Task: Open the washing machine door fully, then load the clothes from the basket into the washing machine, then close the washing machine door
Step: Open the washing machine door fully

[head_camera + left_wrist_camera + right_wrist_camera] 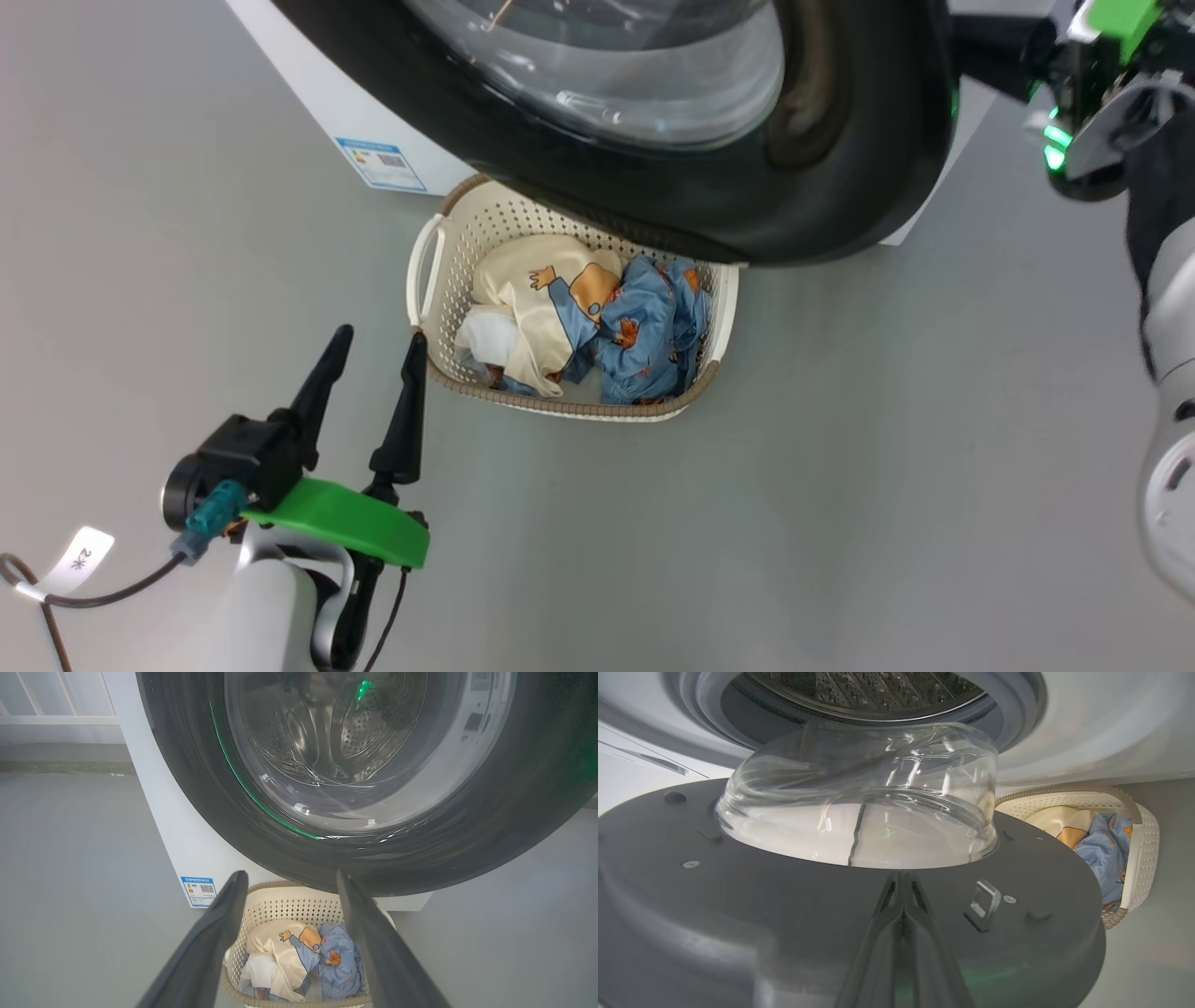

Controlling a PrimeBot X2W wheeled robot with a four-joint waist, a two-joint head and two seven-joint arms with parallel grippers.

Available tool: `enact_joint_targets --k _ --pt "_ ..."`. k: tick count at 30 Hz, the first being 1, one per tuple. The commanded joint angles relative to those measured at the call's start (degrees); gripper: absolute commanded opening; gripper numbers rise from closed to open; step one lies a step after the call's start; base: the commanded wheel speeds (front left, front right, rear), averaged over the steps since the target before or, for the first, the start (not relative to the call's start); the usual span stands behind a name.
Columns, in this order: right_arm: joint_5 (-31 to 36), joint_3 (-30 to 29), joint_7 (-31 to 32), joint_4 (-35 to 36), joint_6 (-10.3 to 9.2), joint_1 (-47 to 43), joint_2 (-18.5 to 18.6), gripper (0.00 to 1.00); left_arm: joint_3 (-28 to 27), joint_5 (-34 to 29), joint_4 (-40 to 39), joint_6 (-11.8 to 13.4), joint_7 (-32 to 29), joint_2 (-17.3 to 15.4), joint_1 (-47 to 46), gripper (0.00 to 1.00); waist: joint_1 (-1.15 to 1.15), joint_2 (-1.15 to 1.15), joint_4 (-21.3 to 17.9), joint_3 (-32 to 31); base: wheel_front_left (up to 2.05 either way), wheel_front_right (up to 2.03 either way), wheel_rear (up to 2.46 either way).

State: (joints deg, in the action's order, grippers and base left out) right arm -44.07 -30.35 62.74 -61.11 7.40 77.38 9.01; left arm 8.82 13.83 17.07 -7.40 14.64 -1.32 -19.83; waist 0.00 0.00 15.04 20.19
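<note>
Risk: door (878,140), part-open at frame top and overhanging the basket (448,280) of clothes (597,327) at centre, may stall if the clenched right gripper (902,877) slips off its smooth inner face, blocking the spread, empty left gripper (381,334) at lower left.

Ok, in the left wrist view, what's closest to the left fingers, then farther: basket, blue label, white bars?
1. Cream perforated plastic basket: just below the left fingers.
2. Small blue label: behind it, on the white machine.
3. White bars: far back, top left.
</note>
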Motion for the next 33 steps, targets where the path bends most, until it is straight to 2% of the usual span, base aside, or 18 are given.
enact_joint_targets --k 1,11,14,33 --pt "-0.6 0.5 1.0 1.8 0.09 0.0 -2.0 0.00 -2.0 -0.8 -1.5 -0.1 0.4 -1.6 0.8 1.00 0.00 0.00 -0.2 -0.5 0.00 0.00 0.00" --pt "-1.6 0.4 10.4 16.5 0.09 -11.1 -6.0 0.00 -1.8 -1.5 -2.4 -0.1 0.4 -1.6 1.7 1.00 0.00 0.00 -0.2 -2.9 0.00 0.00 0.00" --pt "-5.6 2.6 12.5 18.3 0.09 -13.7 -6.1 0.00 -1.6 -1.7 -2.9 -0.1 0.4 -1.6 1.9 1.00 0.00 0.00 0.1 -3.8 0.00 0.00 0.00" --pt "-25.7 24.2 4.7 19.8 0.09 -23.2 -6.1 0.00 -0.5 -1.8 -5.2 -0.1 0.4 -2.3 3.4 1.00 0.00 0.00 1.8 -6.9 0.00 0.00 0.00"
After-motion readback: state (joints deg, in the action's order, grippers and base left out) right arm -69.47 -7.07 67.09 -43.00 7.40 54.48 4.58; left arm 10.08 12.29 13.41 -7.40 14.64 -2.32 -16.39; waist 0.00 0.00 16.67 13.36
